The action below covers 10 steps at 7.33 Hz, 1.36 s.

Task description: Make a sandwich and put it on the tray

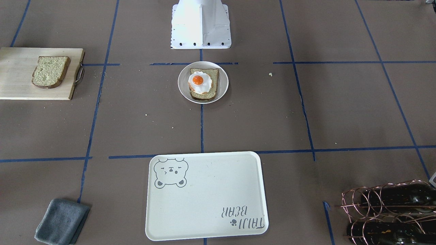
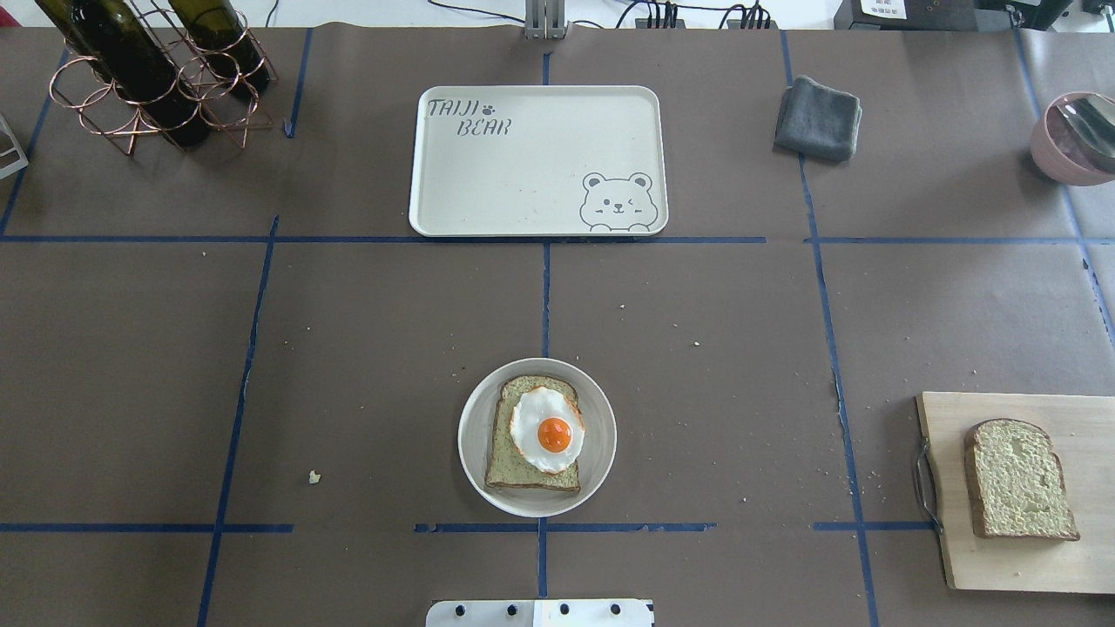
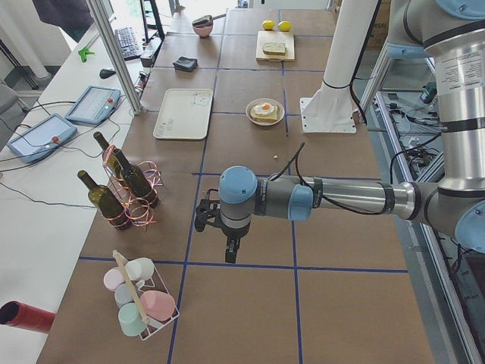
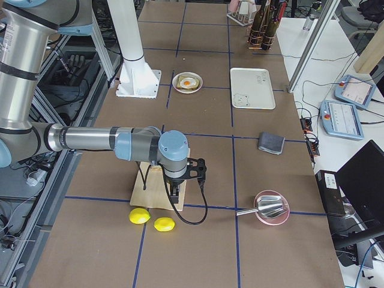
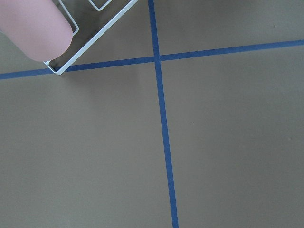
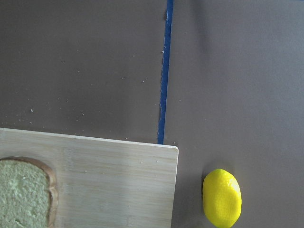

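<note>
One bread slice (image 2: 527, 461) with a fried egg (image 2: 547, 428) on top lies on a small round white plate (image 2: 470, 435) at the table's middle, also in the front view (image 1: 203, 93). A second slice (image 2: 1017, 479) lies on the wooden cutting board (image 2: 1002, 557); the right wrist view shows its corner (image 6: 21, 190). The bear tray (image 2: 531, 174) is bare. My left gripper (image 3: 229, 249) hangs over bare table far from the food. My right gripper (image 4: 175, 191) hangs over the board's edge. I cannot tell whether either is open or shut.
A copper rack with wine bottles (image 2: 148, 70) stands beyond the tray's left. A grey cloth (image 2: 819, 117) and a pink bowl with a spoon (image 2: 1076, 139) are at the right. Two lemons (image 4: 139, 216) lie by the board. A wire rack of cups (image 3: 140, 303) stands near my left gripper.
</note>
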### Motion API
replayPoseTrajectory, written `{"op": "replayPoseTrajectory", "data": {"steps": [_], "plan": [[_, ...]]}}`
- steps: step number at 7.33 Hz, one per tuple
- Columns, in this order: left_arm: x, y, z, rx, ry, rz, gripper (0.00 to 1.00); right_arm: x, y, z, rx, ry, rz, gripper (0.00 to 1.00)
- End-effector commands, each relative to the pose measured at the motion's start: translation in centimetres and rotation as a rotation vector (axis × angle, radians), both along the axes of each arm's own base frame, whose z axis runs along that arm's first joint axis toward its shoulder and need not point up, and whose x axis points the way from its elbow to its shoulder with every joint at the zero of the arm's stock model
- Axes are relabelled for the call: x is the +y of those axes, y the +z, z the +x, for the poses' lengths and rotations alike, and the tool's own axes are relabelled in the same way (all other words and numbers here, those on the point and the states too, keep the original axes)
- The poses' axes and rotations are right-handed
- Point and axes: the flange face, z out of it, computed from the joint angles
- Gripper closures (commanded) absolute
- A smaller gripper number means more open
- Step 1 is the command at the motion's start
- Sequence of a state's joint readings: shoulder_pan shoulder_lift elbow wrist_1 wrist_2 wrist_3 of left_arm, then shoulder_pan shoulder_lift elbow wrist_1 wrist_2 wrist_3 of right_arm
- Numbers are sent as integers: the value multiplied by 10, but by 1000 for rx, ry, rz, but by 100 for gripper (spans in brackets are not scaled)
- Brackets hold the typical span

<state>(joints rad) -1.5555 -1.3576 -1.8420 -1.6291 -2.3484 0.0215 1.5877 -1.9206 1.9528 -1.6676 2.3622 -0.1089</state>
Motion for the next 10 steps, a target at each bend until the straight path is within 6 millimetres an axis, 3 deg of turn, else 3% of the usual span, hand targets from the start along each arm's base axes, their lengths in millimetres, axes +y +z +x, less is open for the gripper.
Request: {"op": "replayPoseTrajectory", "data": {"steps": [1, 3, 5, 6, 8, 10], "plan": [[0, -1, 0, 0, 1, 3, 0, -1, -1, 0, 0, -1, 3, 0], [-1, -2, 0, 0, 1, 4, 0, -4, -4, 0, 0, 1, 11, 0], [-2, -6, 0, 5, 0, 15, 0, -28, -20, 1, 12, 9, 64, 0], [-4, -7, 0, 2, -1, 17, 0, -39, -18, 0, -6, 10, 62, 0], [-5, -9, 0, 2, -1, 22, 0, -36, -25, -4, -60, 45, 31, 0], [-5, -10, -1, 3, -3, 22, 0, -34, -50, -5, -72, 34, 221, 0]]}}
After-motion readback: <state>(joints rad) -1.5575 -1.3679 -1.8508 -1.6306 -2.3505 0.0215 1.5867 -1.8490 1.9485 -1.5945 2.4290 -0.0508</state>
